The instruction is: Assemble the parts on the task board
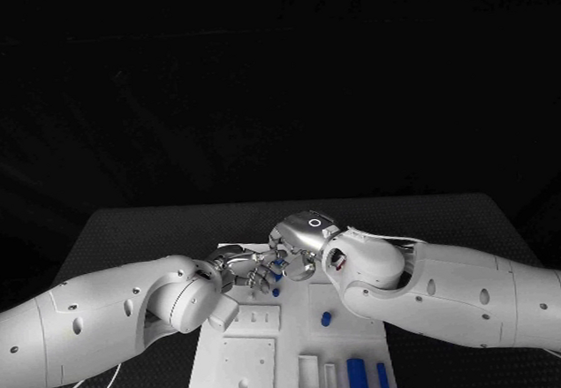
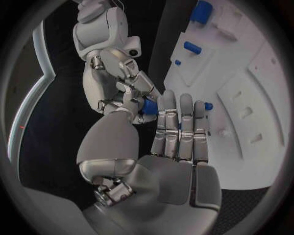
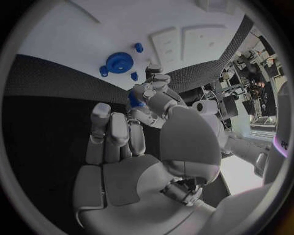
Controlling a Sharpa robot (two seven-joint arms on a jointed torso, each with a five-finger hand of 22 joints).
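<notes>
Both hands meet over the far end of the board [image 1: 258, 355], which lies on the bench [image 1: 143, 229]. The right hand [image 1: 299, 237] pinches a small blue part [image 2: 149, 105] between its fingers. More blue parts [image 1: 357, 377] lie at the board's 5 o'clock corner.
</notes>
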